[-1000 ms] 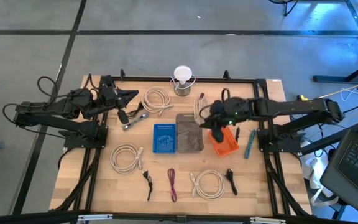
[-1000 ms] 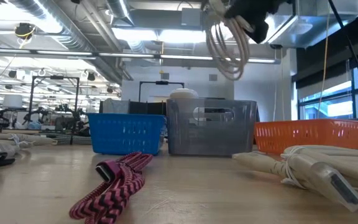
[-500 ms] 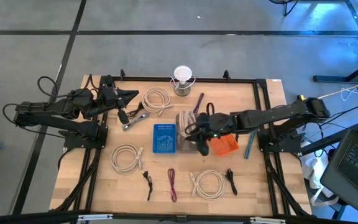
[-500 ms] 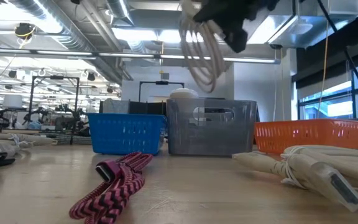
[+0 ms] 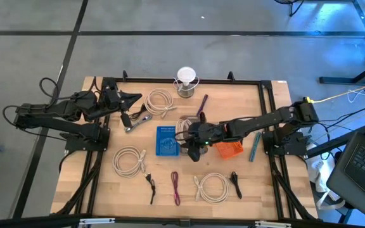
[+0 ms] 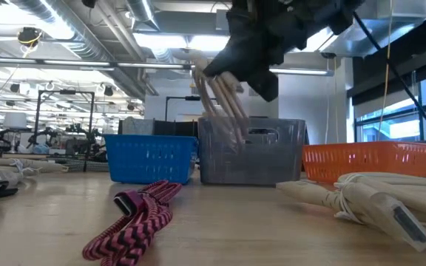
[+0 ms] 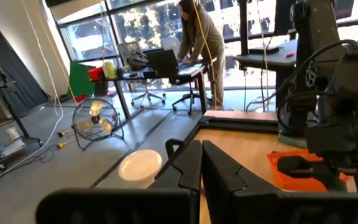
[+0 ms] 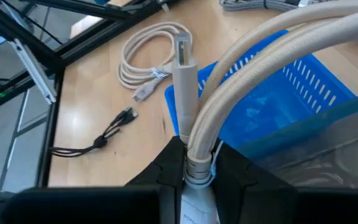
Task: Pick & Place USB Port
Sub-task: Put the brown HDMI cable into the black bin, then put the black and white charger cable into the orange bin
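Our right gripper (image 5: 192, 140) clamped on a beige cable (image 8: 241, 81) over the grey bin, our left gripper (image 5: 130, 97) shut, empty, parked

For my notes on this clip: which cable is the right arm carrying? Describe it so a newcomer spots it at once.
At the table's centre stand a blue basket, a grey bin and an orange basket in a row. The right pincer hangs between blue and grey, shut on a thick beige coiled cable. It alone is off the table; the other beige coils lie flat.

No readable text, label, brand or number shows in any view. The baskets, cables and arms show no legible markings.
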Controlling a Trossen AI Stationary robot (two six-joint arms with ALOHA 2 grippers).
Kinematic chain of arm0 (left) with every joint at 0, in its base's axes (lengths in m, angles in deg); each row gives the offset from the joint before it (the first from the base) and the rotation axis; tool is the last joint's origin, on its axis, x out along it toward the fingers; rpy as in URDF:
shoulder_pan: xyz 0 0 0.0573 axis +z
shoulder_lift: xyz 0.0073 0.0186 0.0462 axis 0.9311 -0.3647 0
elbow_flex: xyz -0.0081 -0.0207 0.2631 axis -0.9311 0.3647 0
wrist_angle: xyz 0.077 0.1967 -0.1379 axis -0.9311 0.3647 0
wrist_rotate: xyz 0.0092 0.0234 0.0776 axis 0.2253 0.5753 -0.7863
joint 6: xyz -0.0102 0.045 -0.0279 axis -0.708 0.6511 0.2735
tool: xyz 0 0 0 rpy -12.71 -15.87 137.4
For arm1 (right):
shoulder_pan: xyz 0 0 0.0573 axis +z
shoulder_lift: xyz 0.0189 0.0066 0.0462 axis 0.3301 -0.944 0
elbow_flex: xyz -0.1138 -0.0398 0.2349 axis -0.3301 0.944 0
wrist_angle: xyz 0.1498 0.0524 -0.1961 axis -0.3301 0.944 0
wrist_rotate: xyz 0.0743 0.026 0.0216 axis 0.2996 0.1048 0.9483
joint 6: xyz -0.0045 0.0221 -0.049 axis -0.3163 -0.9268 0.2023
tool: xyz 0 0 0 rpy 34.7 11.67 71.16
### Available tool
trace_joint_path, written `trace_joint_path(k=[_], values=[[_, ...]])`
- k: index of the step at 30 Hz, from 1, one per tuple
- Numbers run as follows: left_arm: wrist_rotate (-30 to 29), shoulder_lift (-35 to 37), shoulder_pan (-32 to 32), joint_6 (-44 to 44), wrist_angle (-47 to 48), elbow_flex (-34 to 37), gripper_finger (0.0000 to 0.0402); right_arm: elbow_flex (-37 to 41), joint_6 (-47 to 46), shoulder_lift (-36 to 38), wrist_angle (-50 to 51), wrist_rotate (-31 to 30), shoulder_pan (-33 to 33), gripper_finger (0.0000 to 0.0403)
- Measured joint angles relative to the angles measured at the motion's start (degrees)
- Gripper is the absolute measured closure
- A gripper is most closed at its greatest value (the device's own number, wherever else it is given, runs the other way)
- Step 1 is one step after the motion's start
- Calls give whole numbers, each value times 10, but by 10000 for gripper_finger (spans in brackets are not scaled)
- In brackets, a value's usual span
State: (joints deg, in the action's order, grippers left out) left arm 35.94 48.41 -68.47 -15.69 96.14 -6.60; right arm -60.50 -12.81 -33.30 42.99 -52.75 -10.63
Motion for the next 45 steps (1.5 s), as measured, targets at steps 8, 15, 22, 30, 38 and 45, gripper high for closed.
trace_joint_path(k=[8,15,22,30,38,45], values=[[0,0,0,0,15,0,398,1,3,-26,-8,0,-11,348],[0,0,0,5,16,0,398,46,-12,-37,-64,24,-37,348],[0,0,0,15,16,0,398,61,-25,-37,-87,56,-55,348],[6,0,0,15,16,0,398,62,-38,-37,-88,66,-55,268],[7,0,0,15,16,0,398,49,-19,-34,-88,69,-55,142],[7,0,0,8,28,0,398,24,60,39,-45,57,-54,129]])
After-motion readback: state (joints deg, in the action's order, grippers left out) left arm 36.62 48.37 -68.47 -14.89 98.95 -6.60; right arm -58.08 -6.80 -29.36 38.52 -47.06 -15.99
